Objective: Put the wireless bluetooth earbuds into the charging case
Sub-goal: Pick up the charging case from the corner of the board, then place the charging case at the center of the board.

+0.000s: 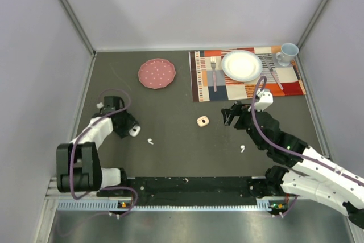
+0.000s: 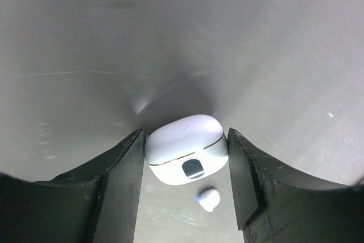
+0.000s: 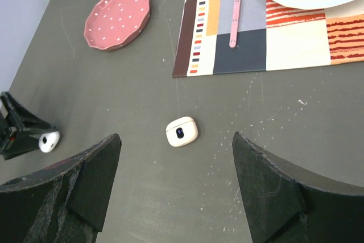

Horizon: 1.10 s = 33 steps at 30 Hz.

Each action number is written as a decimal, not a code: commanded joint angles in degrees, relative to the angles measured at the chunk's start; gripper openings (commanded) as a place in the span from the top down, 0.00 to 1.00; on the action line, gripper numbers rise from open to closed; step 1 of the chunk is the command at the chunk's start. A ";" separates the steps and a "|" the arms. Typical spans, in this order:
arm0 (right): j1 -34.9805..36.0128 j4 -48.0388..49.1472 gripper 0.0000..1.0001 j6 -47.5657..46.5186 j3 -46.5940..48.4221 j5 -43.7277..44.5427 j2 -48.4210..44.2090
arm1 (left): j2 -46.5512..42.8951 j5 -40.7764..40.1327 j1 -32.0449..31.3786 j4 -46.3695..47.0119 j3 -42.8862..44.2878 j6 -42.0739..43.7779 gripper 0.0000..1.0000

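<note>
**The wireless bluetooth earbuds point(image 1: 151, 140) lie loose on the worktop while the left gripper clamps a closed case**

Two earbuds show from above. Both are tiny glossy white plastic commas with short stems. The left-side earbud sits left of the middle, toward the near edge, just beside the left gripper point(image 1: 129, 129). The right-side earbud point(image 1: 243, 148) lies right of the middle, also toward the near edge, close to the right arm. Both are outside any case.

The left gripper is clenched on the white charging case point(image 2: 185, 143). In the left wrist view this case is a smooth rounded pebble. Its lid is shut along a thin seam, and a dark oval window sits on its front. The matte black fingers point(image 2: 122, 186) press on either side of it. Only this view shows a small earbud point(image 2: 209, 199) between the fingers, just beside the case's front. I cannot tell whether it is one of the two seen from above.

The right gripper point(image 1: 229, 115) hangs released, jaws wide apart, over the middle of the worktop. Its wrist camera shows the cream charging case point(image 3: 182, 132), a rounded square with its lid shut and a small dark window. It lies alone on the dark, scuffed, speckled surface. The overhead view reduces this case to a pale blob.

Toward the far edge sits a pink dotted plate point(image 1: 156, 73) with a scalloped rim. At the far right corner a striped patchwork placemat point(image 1: 216, 94) carries a white plate point(image 1: 242, 65), a pink-handled fork point(image 1: 214, 72) and a pale cup point(image 1: 287, 54).
</note>
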 commanded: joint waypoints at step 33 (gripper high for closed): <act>-0.55 -4.46 0.20 3.20 1.22 5.93 -0.61 | 27.68 -1.53 -55.85 -7.74 28.21 8.01 0.49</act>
